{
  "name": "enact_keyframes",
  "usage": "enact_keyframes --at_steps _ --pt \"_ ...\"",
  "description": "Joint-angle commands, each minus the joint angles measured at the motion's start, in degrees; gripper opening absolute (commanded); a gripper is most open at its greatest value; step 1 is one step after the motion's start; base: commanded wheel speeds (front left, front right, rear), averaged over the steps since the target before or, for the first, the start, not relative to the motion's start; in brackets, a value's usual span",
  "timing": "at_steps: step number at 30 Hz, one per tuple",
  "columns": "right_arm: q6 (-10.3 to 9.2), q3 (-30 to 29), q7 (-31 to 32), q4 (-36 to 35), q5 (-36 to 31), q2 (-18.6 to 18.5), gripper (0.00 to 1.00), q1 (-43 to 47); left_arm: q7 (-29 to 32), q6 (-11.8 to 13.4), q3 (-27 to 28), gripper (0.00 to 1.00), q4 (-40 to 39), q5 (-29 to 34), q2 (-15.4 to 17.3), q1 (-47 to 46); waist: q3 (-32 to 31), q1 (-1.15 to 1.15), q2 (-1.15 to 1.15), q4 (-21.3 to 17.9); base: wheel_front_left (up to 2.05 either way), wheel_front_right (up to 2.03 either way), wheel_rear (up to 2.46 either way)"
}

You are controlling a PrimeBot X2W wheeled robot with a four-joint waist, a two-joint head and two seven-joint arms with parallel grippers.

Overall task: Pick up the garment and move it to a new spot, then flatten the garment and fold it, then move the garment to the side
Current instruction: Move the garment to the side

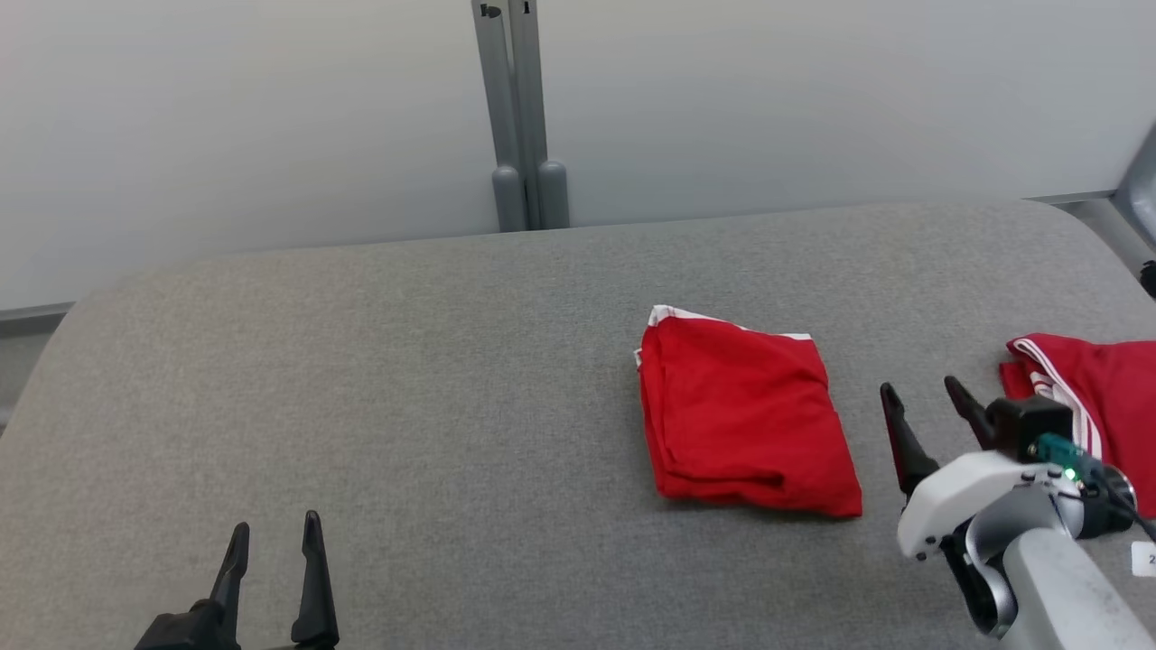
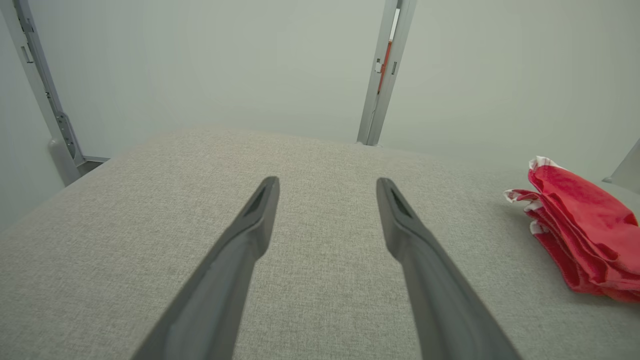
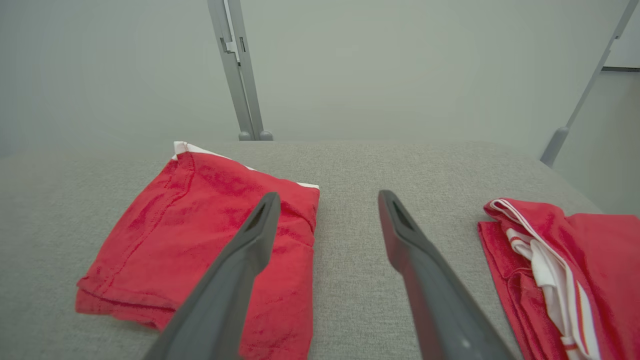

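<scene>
A red garment with white trim [image 1: 745, 415] lies folded into a neat rectangle on the grey table, right of centre. It appears again in the right wrist view [image 3: 200, 245] and at the right edge of the left wrist view [image 2: 582, 230]. My right gripper [image 1: 921, 399] hovers open just right of it, nothing between its fingers [image 3: 250, 245]. My left gripper [image 1: 275, 533] stands open and empty at the lower left, far from the garment, with bare table between its fingers [image 2: 400, 220].
A second red garment with white stripes [image 1: 1097, 397] lies loosely at the table's right edge, also in the right wrist view [image 3: 560, 270]. A grey post [image 1: 519, 117] stands behind the table [image 1: 361, 379] against a pale wall.
</scene>
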Motion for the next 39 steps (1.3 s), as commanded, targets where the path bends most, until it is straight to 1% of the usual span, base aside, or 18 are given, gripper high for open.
enact_keyframes --at_steps 1,4,8,10,13,18,20,24,25,26,27,31,33,36,39 --pt "-0.1 -0.43 1.8 1.02 0.82 -1.15 1.0 -2.25 -0.15 0.07 -0.36 1.0 -0.12 -0.01 0.16 -0.36 1.63 0.0 0.0 2.49 0.0 0.0 0.0" --pt "-0.11 -0.32 5.99 4.31 0.19 -2.69 1.0 -5.07 -0.15 -0.04 -0.91 1.0 -0.08 0.36 0.16 -0.45 2.7 0.0 0.0 5.14 0.0 0.0 0.0" --pt "-0.09 -1.12 11.48 9.43 1.88 -3.06 1.0 -8.13 -0.16 -0.31 -1.24 1.0 -0.29 0.7 0.16 -0.69 4.45 0.0 0.0 8.96 0.0 0.0 0.0" --pt "-0.09 -1.18 12.9 11.29 2.7 -3.34 1.0 -8.92 -0.16 -0.45 -1.4 1.0 -0.64 0.96 0.15 -1.11 5.81 0.0 0.0 10.7 0.0 0.0 0.0" --pt "-0.1 -2.99 13.85 14.23 3.35 -3.38 1.0 -9.98 -0.16 -0.67 -1.61 1.0 -1.19 1.03 0.15 -1.81 7.66 0.0 0.0 12.75 0.0 0.0 0.0" --pt "-0.09 -4.96 15.06 18.57 2.69 -2.76 1.0 -11.45 -0.16 -0.91 -2.35 1.0 -1.63 0.76 0.15 -2.72 9.6 0.0 0.0 14.79 0.0 0.0 0.0" --pt "-0.09 -4.77 15.68 20.19 1.9 -2.88 1.0 -11.76 -0.16 -0.88 -2.66 1.0 -1.63 0.7 0.15 -2.94 10.03 0.0 0.0 15.23 0.0 0.0 0.0" --pt "-0.06 -3.09 19.37 23.81 1.98 -2.15 1.0 -11.48 -0.16 -0.63 -3.25 1.0 -1.65 0.59 0.15 -3.33 10.5 0.0 0.0 15.55 0.0 0.0 0.0" --pt "-0.06 -2.24 20.72 24.75 2.16 -2.08 0.64 -11.22 -0.16 -0.58 -3.39 1.0 -1.67 0.49 0.15 -3.43 10.57 0.0 0.0 15.54 0.0 0.0 0.0" --pt "-0.06 -1.37 21.42 25.1 2.1 -2.15 0.17 -11.1 -0.16 -0.52 -3.49 1.0 -1.72 0.41 0.14 -3.53 10.61 0.0 0.0 15.48 0.0 0.0 0.0" --pt "-0.05 -0.25 21.69 25.01 1.87 -2.74 0.0 -10.96 -0.16 -0.44 -3.56 1.0 -1.84 0.22 0.14 -3.59 10.64 0.0 0.0 15.26 0.0 0.0 0.0" --pt "-0.18 1.46 20.91 23.77 0.75 -6.07 0.0 -11.8 -0.16 -0.05 -3.59 1.0 -2.33 -0.19 0.15 -3.55 10.62 0.0 0.0 13.93 0.0 0.0 0.0" --pt "-0.2 3.31 21.02 22.31 -0.16 -7.7 0.0 -12.92 -0.16 0.21 -3.6 1.0 -2.69 -0.6 0.14 -3.74 10.63 0.0 0.0 12.72 0.0 0.0 0.0" --pt "-0.16 7.36 21.87 18.94 -1.19 -9.44 0.0 -15.07 -0.16 0.65 -3.34 1.0 -3.49 -1.48 0.13 -3.64 10.69 0.0 0.0 10.21 0.0 0.0 0.0" --pt "-0.12 12.69 23.89 13.76 -1.35 -11.99 0.0 -17.42 -0.15 1.12 -3.32 1.0 -4.38 -2.28 0.14 -3.92 11.01 0.0 0.0 6.81 0.0 0.0 0.0"
